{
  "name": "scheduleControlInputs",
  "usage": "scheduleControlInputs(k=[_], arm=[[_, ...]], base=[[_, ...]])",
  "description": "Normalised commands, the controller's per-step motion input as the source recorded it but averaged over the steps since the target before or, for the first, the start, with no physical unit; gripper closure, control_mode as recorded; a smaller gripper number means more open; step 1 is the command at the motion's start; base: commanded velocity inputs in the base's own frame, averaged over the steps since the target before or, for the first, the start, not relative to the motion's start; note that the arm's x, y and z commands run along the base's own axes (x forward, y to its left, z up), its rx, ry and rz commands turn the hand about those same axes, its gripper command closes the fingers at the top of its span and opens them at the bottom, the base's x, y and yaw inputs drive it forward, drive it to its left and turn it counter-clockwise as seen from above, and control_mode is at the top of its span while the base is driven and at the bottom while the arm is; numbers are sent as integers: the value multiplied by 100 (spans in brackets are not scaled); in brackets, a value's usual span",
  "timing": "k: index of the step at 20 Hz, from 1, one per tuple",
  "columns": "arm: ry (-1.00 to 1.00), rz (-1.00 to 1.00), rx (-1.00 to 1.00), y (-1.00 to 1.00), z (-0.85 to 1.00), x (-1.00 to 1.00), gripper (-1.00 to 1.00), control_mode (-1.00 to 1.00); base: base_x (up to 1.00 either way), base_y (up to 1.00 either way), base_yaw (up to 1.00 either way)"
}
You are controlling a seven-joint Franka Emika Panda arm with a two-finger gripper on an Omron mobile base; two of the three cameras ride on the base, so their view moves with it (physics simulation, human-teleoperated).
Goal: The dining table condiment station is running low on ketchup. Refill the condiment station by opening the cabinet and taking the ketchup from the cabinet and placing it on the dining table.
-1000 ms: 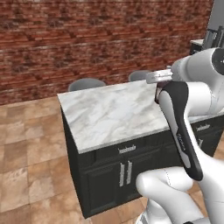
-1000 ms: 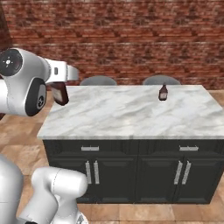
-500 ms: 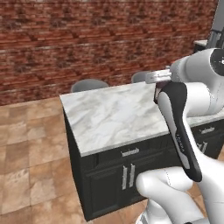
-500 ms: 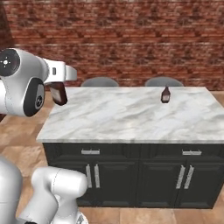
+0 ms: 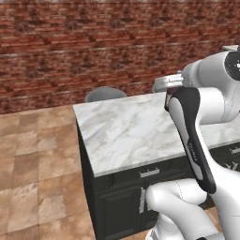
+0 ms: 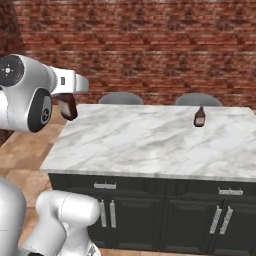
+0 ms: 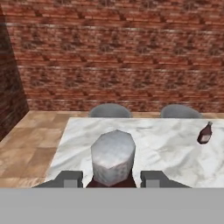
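Dark fingertips [image 7: 70, 178] of the hand [image 7: 112, 179] stand on either side of a bottle [image 7: 113, 158] with a grey faceted cap, pinched between them. From the right base camera the same bottle [image 6: 67, 106] shows as a dark red-brown body hanging under the white wrist, at the left end of the desk [image 6: 150, 145] and above its near corner, clear of the marble. From the left base camera the hand is mostly hidden behind the arm's dark forearm, and its grip cannot be made out there.

White marble with grey veins covers the long desk [image 5: 126, 133], which rests on a dark base with silver handles [image 6: 105, 186]. A second small bottle [image 6: 199, 116], also dark red-brown with a narrow neck, stands upright on the marble near the far edge, towards the right, well apart from the held one. Through the hand camera it sits at the right, on the desk top [image 7: 204, 133].

Two grey rounded chair backs [image 6: 120, 98] rise just behind the far edge of the desk. Beyond them runs a red brick wall [image 6: 150, 50], with tan floor tiles [image 5: 33, 164] to the left.
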Motion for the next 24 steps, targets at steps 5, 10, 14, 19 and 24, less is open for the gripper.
scheduleControlInputs(k=[5, 10, 14, 19, 24], arm=[[0, 8, 0, -10, -18, 20, 100, -100], [3, 15, 0, -26, -56, 28, 100, -100], [2, 13, 0, -8, -66, 62, 100, -100], [0, 6, 0, 0, -45, 87, 100, -100], [0, 5, -1, 1, -52, 80, 100, -100]], base=[[12, -3, 4], [0, 0, 0], [0, 0, 0], [0, 0, 0], [0, 0, 0]])
